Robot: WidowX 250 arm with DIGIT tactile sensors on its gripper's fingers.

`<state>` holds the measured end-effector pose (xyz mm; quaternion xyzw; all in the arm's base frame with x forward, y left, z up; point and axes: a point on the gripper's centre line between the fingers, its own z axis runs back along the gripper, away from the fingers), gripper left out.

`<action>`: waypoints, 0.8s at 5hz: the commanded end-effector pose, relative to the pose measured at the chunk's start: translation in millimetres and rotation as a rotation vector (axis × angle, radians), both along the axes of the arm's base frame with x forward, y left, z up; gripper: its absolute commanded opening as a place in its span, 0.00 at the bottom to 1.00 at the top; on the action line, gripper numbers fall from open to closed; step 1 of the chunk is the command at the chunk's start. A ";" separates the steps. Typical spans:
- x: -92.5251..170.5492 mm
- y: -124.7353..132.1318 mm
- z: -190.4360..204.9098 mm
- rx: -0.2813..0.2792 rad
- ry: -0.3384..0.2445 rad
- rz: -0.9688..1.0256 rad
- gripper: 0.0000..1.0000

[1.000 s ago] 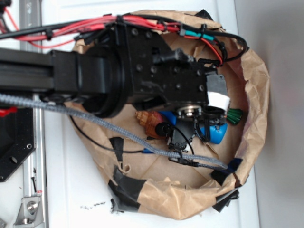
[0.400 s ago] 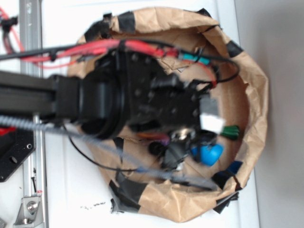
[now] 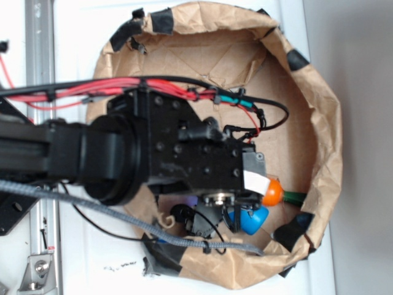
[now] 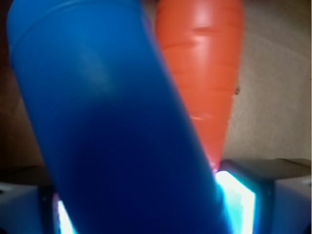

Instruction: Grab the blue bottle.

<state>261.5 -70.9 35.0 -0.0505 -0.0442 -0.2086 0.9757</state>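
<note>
The blue bottle (image 4: 112, 126) fills most of the wrist view, slanting from top left down between my fingers. My gripper (image 4: 146, 214) is shut on it, with a finger pad (image 4: 239, 200) pressed to its right side and the other at its left. In the exterior view the bottle's round blue end (image 3: 254, 219) sticks out just below the gripper (image 3: 243, 215), low in the paper bag. Most of the bottle is hidden under the black wrist.
An orange carrot (image 3: 272, 192) with a green stem lies right beside the bottle, behind it in the wrist view (image 4: 204, 73). Both sit inside a crumpled brown paper bag (image 3: 325, 141) patched with black tape. A metal rail (image 3: 37, 37) runs along the left.
The arm has moved toward the bag's lower edge, and the blue bottle has travelled with the gripper. The carrot has shifted the same way, and its orange body now shows.
</note>
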 end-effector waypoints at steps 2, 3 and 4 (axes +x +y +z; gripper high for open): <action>42.8 69.3 162.6 -0.005 -0.239 0.288 0.00; 23.9 93.7 206.1 0.248 -0.095 0.455 0.00; -4.0 92.2 189.8 0.334 -0.132 0.709 0.00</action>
